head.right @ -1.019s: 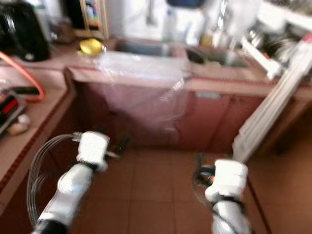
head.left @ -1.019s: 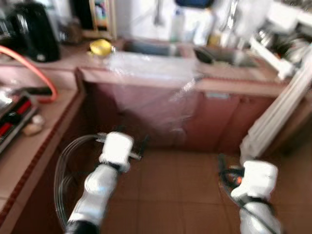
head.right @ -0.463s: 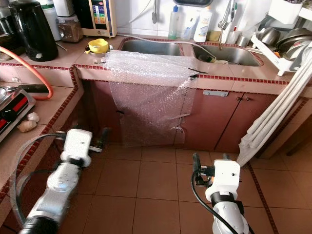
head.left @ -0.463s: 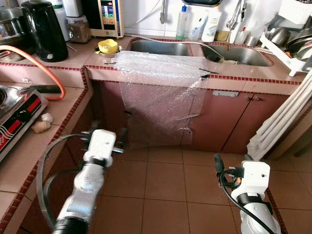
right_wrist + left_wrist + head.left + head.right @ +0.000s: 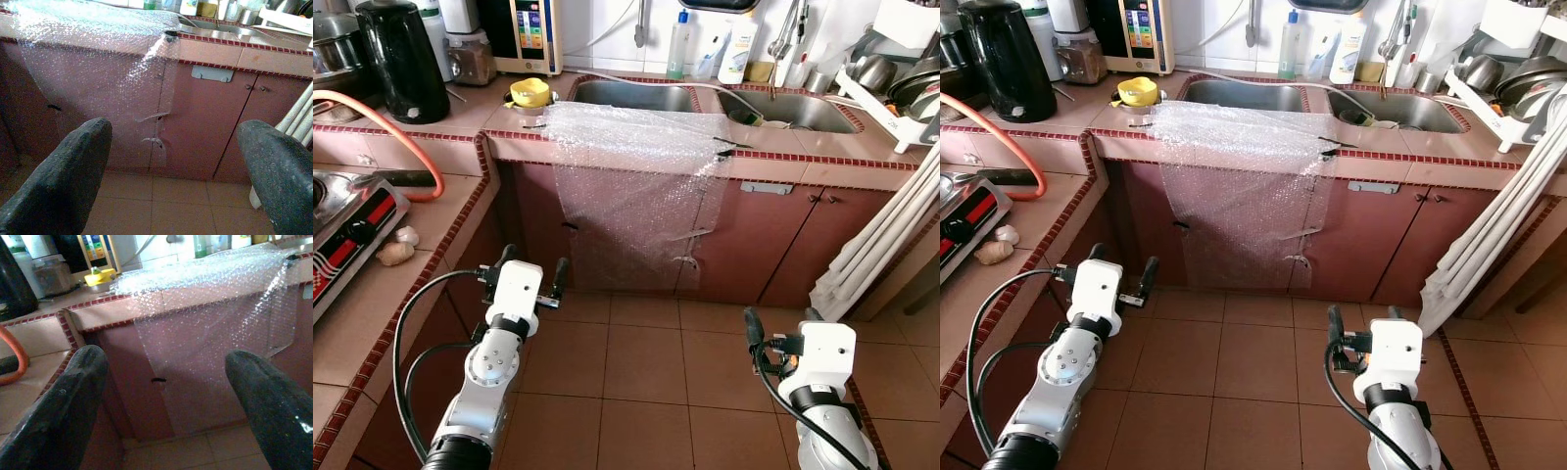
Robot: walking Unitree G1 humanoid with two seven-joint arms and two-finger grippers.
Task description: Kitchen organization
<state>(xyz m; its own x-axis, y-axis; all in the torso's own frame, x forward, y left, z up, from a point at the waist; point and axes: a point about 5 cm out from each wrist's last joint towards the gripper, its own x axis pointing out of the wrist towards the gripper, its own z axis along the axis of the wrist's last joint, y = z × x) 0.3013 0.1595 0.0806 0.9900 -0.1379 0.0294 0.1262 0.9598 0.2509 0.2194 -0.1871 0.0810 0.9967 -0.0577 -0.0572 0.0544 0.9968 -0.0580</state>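
Note:
A sheet of clear bubble wrap (image 5: 636,166) lies over the red-tiled counter edge (image 5: 803,162) and hangs down the cabinet front below the left sink basin (image 5: 631,95). A yellow cup-like item (image 5: 530,93) stands on the counter just left of that basin. My left gripper (image 5: 530,269) is held low over the floor by the side counter, open, nothing between its fingers (image 5: 63,411). My right gripper (image 5: 780,323) is low over the floor tiles to the right, also open and empty, its fingers (image 5: 58,181) pointing at the cabinet.
A black kettle (image 5: 403,59) and an orange hose (image 5: 406,132) occupy the left corner. A stove (image 5: 342,235) and garlic bulbs (image 5: 395,253) sit on the side counter. Bottles (image 5: 678,44) stand behind the sinks. A dish rack (image 5: 901,83) and a hanging white curtain (image 5: 881,245) are at right.
The head view was blurred a second ago and has steadied. My left gripper has shifted a little, staying at the same height. The right arm holds its place.

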